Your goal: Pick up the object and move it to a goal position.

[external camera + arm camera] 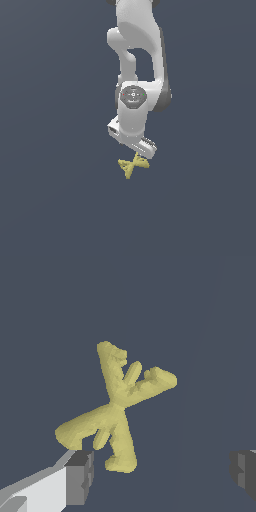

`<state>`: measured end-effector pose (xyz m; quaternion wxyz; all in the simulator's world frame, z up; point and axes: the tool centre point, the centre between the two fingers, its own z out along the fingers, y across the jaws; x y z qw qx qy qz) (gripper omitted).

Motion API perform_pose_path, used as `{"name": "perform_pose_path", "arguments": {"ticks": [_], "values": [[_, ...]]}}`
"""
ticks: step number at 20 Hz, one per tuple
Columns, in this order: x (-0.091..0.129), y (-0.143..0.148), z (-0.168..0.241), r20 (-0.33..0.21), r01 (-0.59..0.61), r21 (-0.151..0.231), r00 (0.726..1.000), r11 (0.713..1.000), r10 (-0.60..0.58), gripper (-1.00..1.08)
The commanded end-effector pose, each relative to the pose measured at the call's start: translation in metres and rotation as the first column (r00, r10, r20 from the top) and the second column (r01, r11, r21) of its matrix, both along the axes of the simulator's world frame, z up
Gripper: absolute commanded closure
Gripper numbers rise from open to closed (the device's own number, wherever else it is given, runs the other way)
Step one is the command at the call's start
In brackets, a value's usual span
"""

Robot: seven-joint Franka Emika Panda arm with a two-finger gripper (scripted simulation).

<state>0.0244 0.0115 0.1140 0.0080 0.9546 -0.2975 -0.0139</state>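
One pale-yellow object [116, 406] with four crossed arms lies below one spread gripper [162, 473].

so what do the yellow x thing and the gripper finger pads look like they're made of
The object: matte pale-yellow, lumpy and faceted with no shine, perhaps foam or rough plastic; a simulator render leaves this open. The finger pads: flat dark grey, dull, rubber-like blocks on smooth white, plastic-looking finger bodies of the open gripper.

The object [117, 406] is plain pale yellow, the arm [136, 65] white with a dark grey band, the fingers [80, 478] grey-tipped, the table [50, 200] uniform slate blue.
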Motion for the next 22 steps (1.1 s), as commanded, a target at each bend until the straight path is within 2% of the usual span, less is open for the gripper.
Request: {"name": "perform_pose_path", "arguments": {"ticks": [1,5,12,22], "values": [[0.005,0.002,-0.004,0.005,0.07,0.0,0.998,0.998,-0.07,-0.92],[0.013,0.005,-0.011,0.013,0.178,0.001,0.984,0.984,-0.178,-0.92],[0.025,0.01,-0.021,0.023,0.332,0.003,0.943,0.943,-0.332,-0.92],[0.033,0.014,-0.028,0.031,0.433,0.007,0.901,0.901,-0.433,-0.92]]}}
